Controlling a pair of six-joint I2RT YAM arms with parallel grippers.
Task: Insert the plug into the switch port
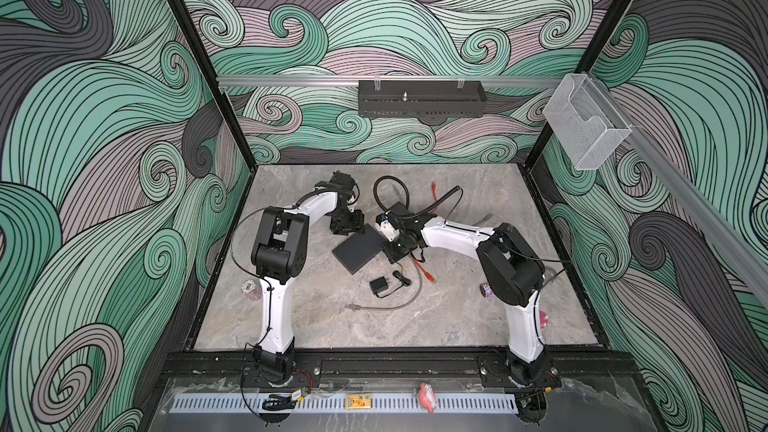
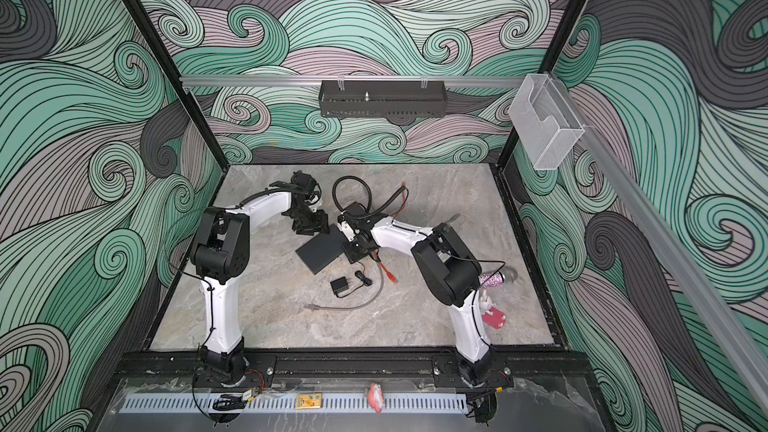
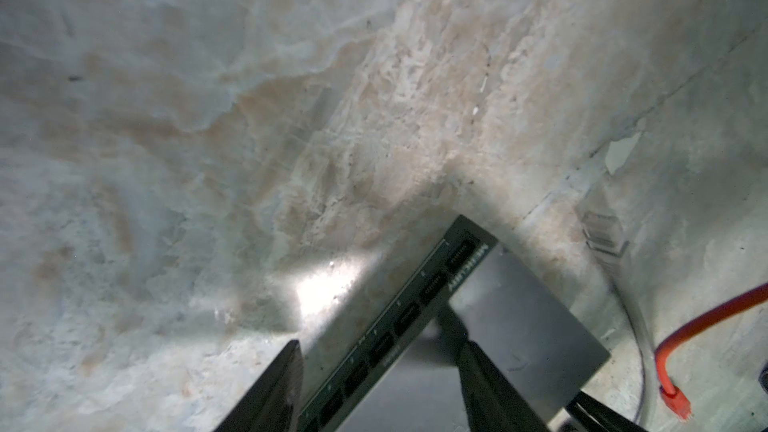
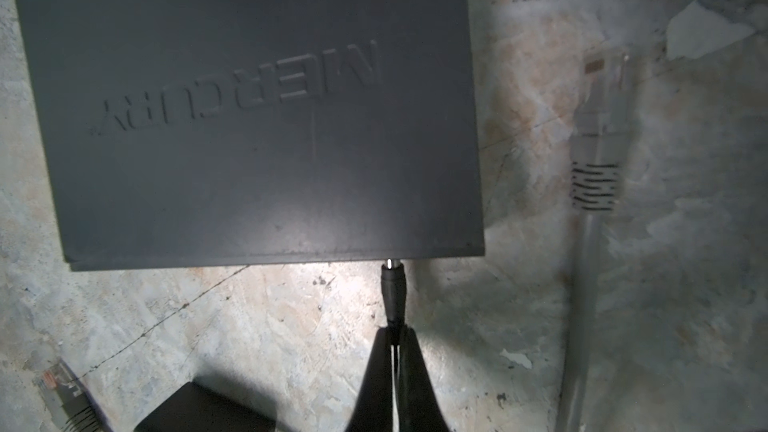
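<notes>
One small black barrel plug (image 4: 392, 290) is seen clamped between the closed jaws of the right gripper (image 4: 395, 331). Its silver tip meets the near side of the flat matte-black rectangular switch (image 4: 249, 126). Whether the tip has entered a port cannot be told. That side is hidden beneath the switch's top edge in the right wrist view, and in both top views the plug is covered by the right gripper and wrist.

The switch (image 1: 357, 248) is laid flat near the middle of the grey marbled counter (image 1: 457, 317). On its opposite side a row of network ports (image 3: 395, 322) is shown in the left wrist view, partly cut off by the frame edge. The jaws of the left gripper (image 3: 378, 344) stand apart, with one finger (image 3: 270, 388) just off the port face and the other over the switch's top. Contact cannot be made out.

A pale grey network cable (image 4: 598, 139) marked with a black-striped band is laid just beside the switch, and an orange network cable (image 3: 673, 396) lies near it. A black adapter cube (image 1: 379, 285) with a thin cord is set near the switch, towards the counter's front. It is cut off by the frame edge in the right wrist view.
</notes>
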